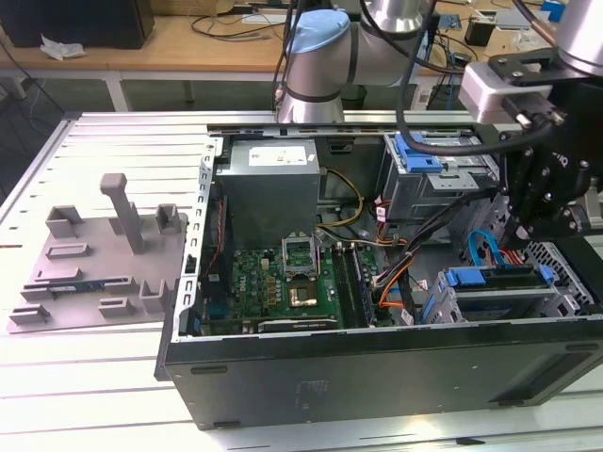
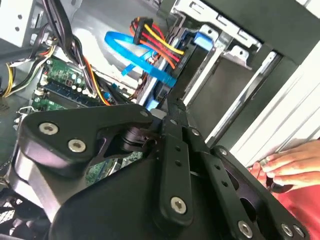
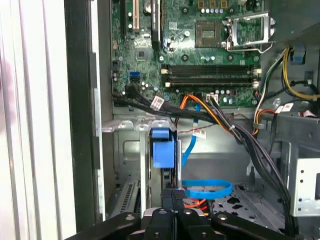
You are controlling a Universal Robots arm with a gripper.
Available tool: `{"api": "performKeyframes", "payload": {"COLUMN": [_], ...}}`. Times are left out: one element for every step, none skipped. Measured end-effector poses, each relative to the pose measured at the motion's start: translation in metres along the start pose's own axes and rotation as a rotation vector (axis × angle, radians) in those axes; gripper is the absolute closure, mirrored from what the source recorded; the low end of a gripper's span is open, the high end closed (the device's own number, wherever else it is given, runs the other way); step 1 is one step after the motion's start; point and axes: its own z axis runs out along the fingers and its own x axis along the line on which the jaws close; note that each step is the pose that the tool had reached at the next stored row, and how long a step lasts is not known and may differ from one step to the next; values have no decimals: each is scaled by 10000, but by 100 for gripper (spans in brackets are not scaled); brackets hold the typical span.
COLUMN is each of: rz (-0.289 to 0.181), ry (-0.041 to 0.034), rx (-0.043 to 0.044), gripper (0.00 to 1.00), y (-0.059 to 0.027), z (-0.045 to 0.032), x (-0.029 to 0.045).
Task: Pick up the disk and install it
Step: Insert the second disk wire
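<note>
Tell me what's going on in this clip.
A robot arm has its gripper down inside an open computer case, at the drive bay on the exterior view's right. The disk, with its blue carrier, sits in that bay beneath the gripper. A person's hand rests by the case edge in the second wrist view.

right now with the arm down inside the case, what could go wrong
The gripper sits low beside the disk bay, where the loose blue cable and orange wires could snag on it. A person's hand rests near the case edge, close to the arm.
</note>
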Motion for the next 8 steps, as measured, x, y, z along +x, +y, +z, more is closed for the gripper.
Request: {"api": "performKeyframes", "payload": {"rz": [0, 0, -2, -3, -4, -6, -8, -8], "ry": [1, -1, -3, -1, -2, -2, -2, -1], "rx": [6, 11, 13, 13, 13, 13, 13, 13], "gripper": [89, 89, 89, 89, 89, 89, 89, 89], "y": [10, 16, 17, 17, 17, 17, 17, 17], "z": [-2, -2, -2, -2, -2, -2, -3, -3], "x": [0, 0, 0, 0, 0, 0, 0, 0]}}
